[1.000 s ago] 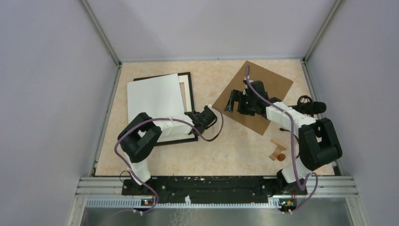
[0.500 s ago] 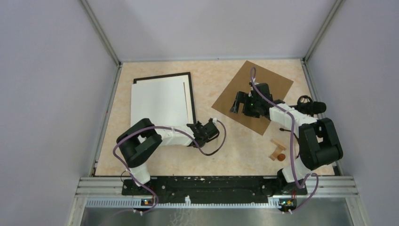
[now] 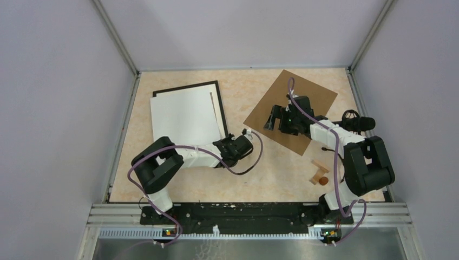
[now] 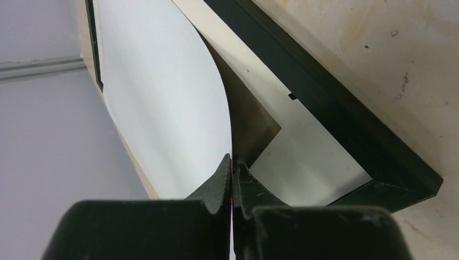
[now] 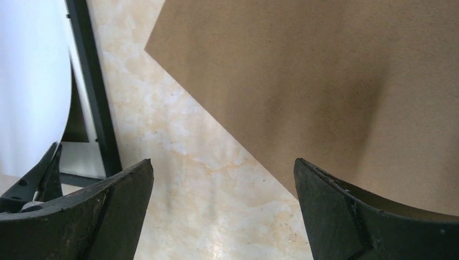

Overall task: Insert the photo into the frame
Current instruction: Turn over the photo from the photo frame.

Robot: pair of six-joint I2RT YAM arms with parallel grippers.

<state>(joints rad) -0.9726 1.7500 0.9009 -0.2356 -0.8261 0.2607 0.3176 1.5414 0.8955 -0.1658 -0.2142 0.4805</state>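
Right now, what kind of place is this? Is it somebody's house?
Probably a robot test booth in a lab, not a house: plain grey walls box in the table, two arms are bolted to a metal rail, and only props lie there, like the frame and a brown board.

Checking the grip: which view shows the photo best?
Left wrist: the left gripper pinches the curled photo close up. Top external shows it lying over the frame; right wrist catches only a sliver.
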